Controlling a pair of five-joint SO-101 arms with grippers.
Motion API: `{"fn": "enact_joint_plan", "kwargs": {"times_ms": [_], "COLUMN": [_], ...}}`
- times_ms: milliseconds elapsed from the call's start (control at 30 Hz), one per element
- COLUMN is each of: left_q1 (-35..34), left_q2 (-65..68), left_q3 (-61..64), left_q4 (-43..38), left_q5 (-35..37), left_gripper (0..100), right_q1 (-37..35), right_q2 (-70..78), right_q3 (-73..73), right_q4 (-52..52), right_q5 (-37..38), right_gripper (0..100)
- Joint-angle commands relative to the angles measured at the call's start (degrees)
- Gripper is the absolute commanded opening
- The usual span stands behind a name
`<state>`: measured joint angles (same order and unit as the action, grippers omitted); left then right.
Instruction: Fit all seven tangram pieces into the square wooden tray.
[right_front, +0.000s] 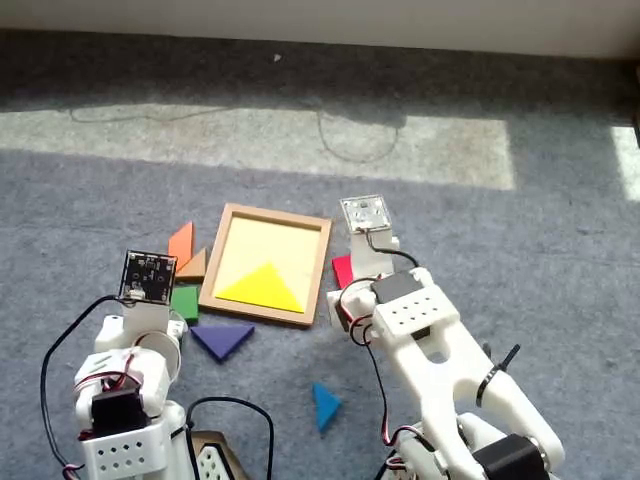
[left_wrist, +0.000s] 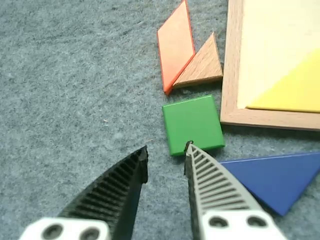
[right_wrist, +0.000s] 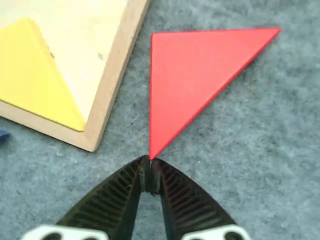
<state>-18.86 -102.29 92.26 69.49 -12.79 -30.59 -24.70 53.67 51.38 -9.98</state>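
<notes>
Nearest tabletop's (right_front: 520, 260) front edge: light-blue triangle (right_front: 324, 405). Beyond it, dark-blue triangle (right_front: 222, 338). Next, left pincer (left_wrist: 166, 152) part open, one tip touching green square (left_wrist: 193, 124); right pincer (right_wrist: 150, 165) closed, tips at corner of red triangle (right_wrist: 195, 75). Mid-tabletop between pincers, tray (right_front: 255, 309), yellow triangle (right_front: 262, 287) inside. Touching beside tray: orange parallelogram (left_wrist: 175, 42), wooden triangle (left_wrist: 202, 65).

No legible text, label, brand, number or sign anywhere.
</notes>
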Motion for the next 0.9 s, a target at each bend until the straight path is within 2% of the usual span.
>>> {"fn": "enact_joint_plan", "kwargs": {"times_ms": [0,67,267,667,867], "left_q1": [-0.48,-0.48,-0.48,-0.48,-0.48], "left_q2": [-1.80,-1.80,-1.80,-1.80,-1.80], "left_q3": [-0.22,-0.22,-0.22,-0.22,-0.22], "left_q4": [-0.88,-0.88,-0.88,-0.88,-0.88], "left_q5": [-0.70,-0.70,-0.70,-0.70,-0.70], "left_gripper": [15,15,15,15,15], "right_q1": [1.10,1.19,1.10,1.01,1.27], "right_q2": [-2.68,-2.68,-0.13,25.63,32.31], "right_q3": [-3.47,-5.05,-11.30,-34.33,-42.51], "right_q4": [-0.57,-0.48,3.30,6.46,7.69], "right_q5": [-4.57,-7.12,-16.09,-30.15,-32.97], "right_gripper": [1.1,3.6,25.1,25.5,25.5]}}
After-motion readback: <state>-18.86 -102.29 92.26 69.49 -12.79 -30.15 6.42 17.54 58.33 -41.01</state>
